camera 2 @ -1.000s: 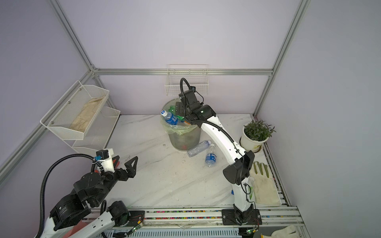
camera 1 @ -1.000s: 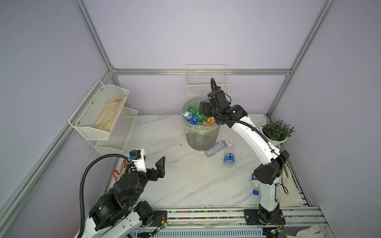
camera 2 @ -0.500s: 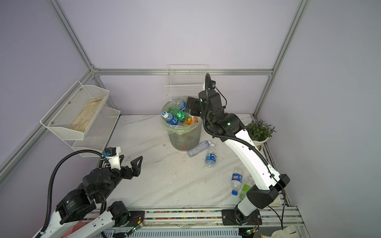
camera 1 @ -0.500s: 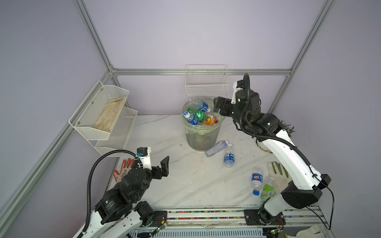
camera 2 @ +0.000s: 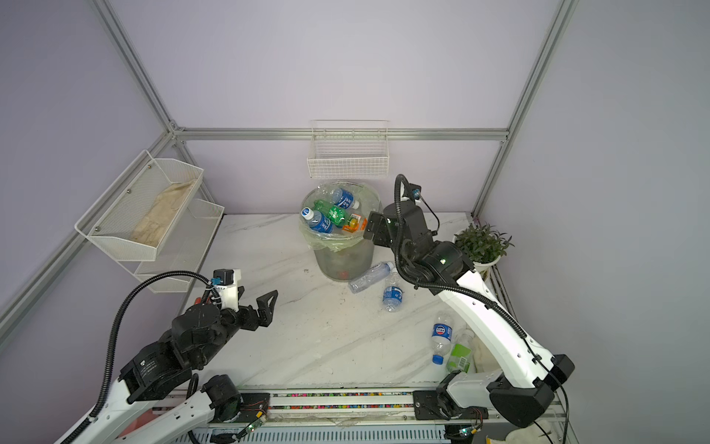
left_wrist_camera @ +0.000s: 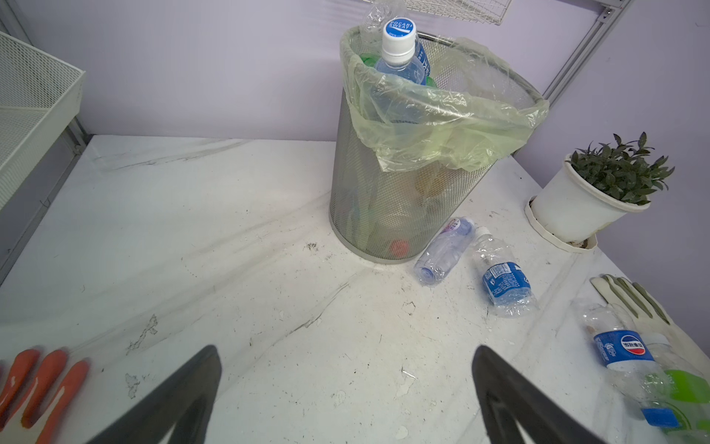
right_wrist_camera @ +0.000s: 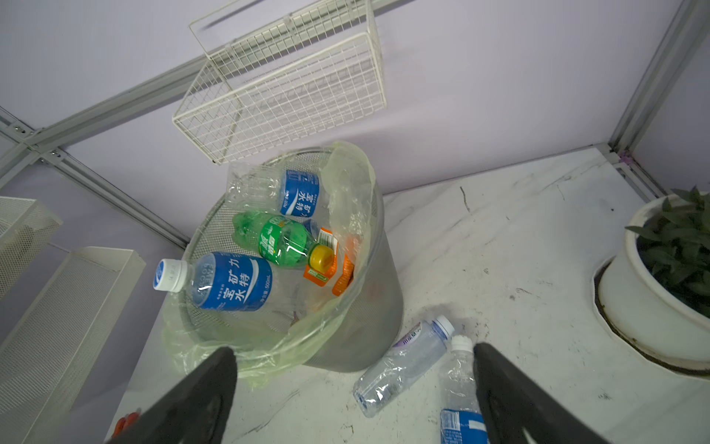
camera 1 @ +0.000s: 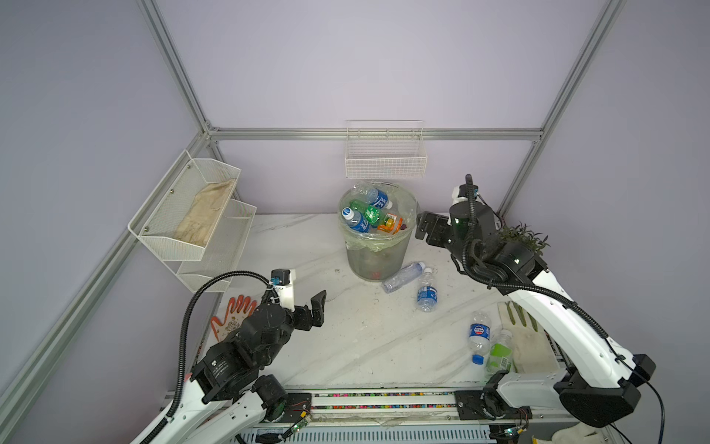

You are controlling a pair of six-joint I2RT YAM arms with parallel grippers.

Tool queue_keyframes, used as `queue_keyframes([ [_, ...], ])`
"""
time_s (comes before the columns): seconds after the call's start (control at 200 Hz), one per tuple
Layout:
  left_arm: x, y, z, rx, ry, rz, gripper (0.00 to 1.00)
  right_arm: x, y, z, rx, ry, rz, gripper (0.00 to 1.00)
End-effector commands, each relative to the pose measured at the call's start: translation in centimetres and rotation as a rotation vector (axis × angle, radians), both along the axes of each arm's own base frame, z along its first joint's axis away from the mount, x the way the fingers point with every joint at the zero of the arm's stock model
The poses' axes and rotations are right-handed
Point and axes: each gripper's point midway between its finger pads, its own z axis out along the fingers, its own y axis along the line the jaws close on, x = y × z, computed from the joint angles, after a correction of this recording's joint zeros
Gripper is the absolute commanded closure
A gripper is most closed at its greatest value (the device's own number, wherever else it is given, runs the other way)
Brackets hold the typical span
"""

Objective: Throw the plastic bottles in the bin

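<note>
Right claw gapes empty beside the heaped bin, apparently free for loose bottles; left claw hangs wide.

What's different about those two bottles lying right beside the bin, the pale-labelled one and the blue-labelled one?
Label: the pale-labelled bottle wears a faint lilac wrap, the blue-labelled bottle a deep blue one. Place: the pale-labelled bottle lies at the foot of the bin, the blue-labelled bottle slightly farther out. Both are clear, capped and lying on their sides outside it.
</note>
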Motion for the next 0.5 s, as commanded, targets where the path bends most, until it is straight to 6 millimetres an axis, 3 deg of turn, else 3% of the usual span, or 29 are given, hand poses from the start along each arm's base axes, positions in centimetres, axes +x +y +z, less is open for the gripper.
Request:
queue_keyframes([
  [0.0,0.0,-0.9,3.5,-0.083,-0.072,-0.042,0.00,-1.0,-1.7,-1.9,0.008,0.038,-0.064,0.03],
  [0.235,0.4,-2.1,2.8,-0.091,-0.053,-0.075,0.00,-3.1,-4.4,-7.9,-0.004,0.164,-0.138,0.02],
  [0.495,0.6,-2.9,2.3,-0.090,-0.039,-0.100,0.00,-7.4,-10.2,-13.8,0.026,0.296,-0.404,0.02],
])
